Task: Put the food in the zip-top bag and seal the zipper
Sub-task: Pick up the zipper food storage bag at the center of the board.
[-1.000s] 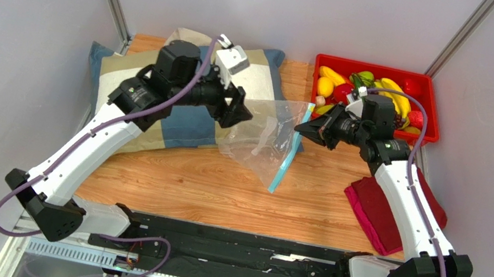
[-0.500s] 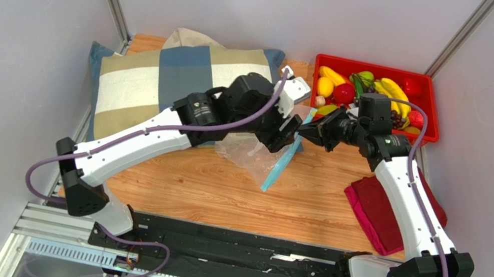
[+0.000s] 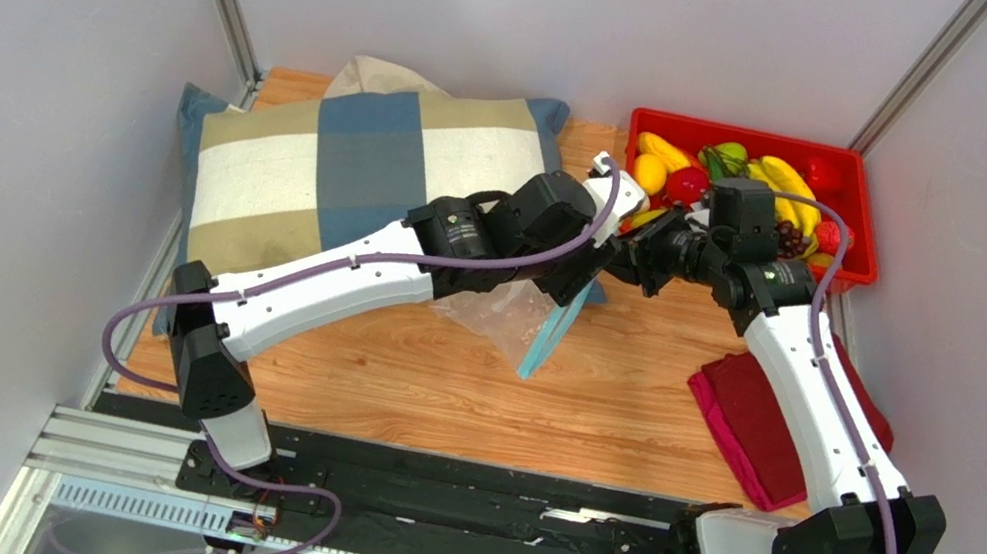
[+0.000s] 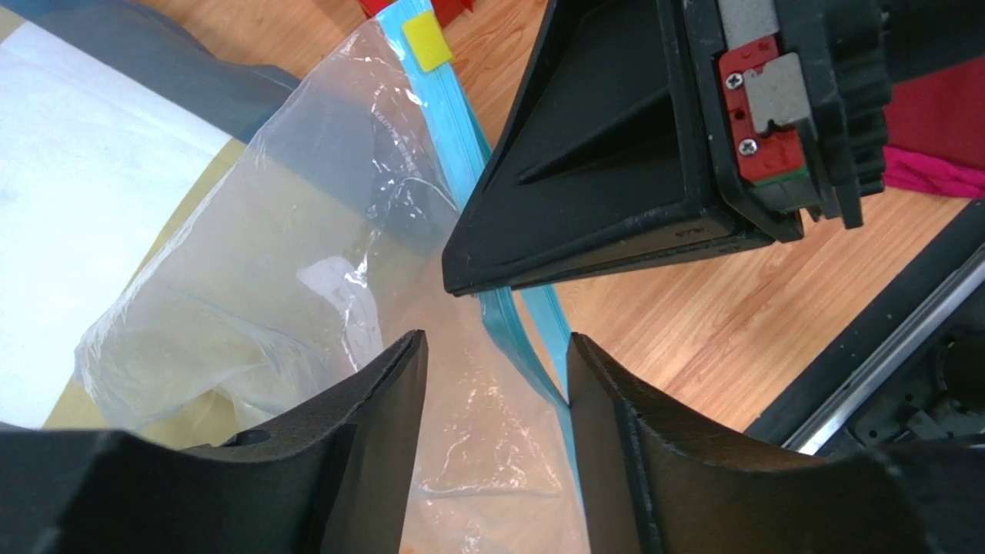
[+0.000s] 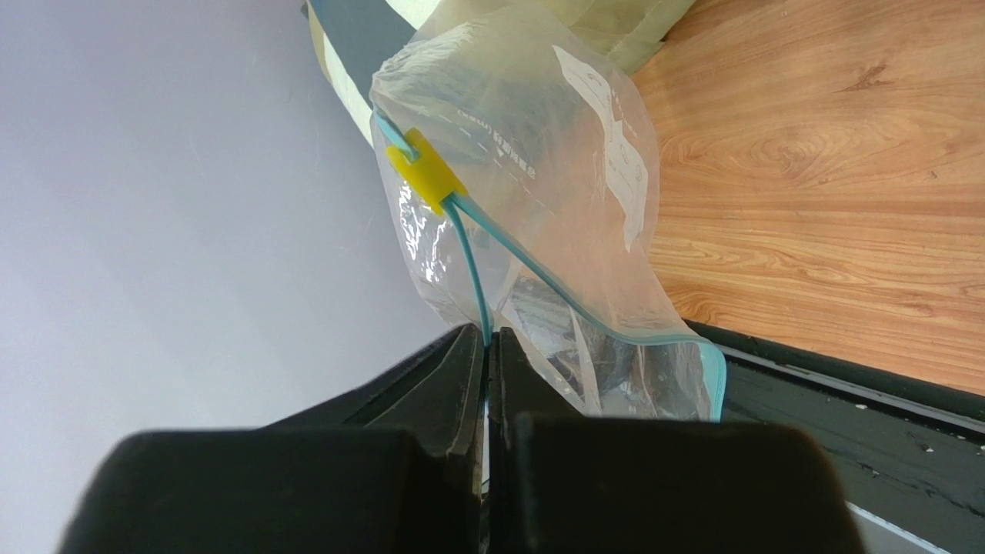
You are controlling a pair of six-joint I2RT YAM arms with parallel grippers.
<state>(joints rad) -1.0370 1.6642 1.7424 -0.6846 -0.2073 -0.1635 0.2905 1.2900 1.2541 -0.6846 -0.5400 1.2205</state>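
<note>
The clear zip-top bag hangs at mid-table with its light blue zipper at its right edge. My right gripper is shut on the zipper strip, just below the yellow slider; in its wrist view the bag hangs off the jaws. My left gripper is open right beside it. In the left wrist view the bag and the zipper lie between its fingers. The food lies in the red bin; the bag holds none that I can see.
A red bin stands at the back right. A checked pillow lies at the back left, partly under the bag. A dark red cloth lies at the right. Black rails run along the near edge.
My left arm has swung right from over the pillow to the bag's mouth, next to the right gripper. The bag has bunched up and shifted a little. The right gripper kept hold.
</note>
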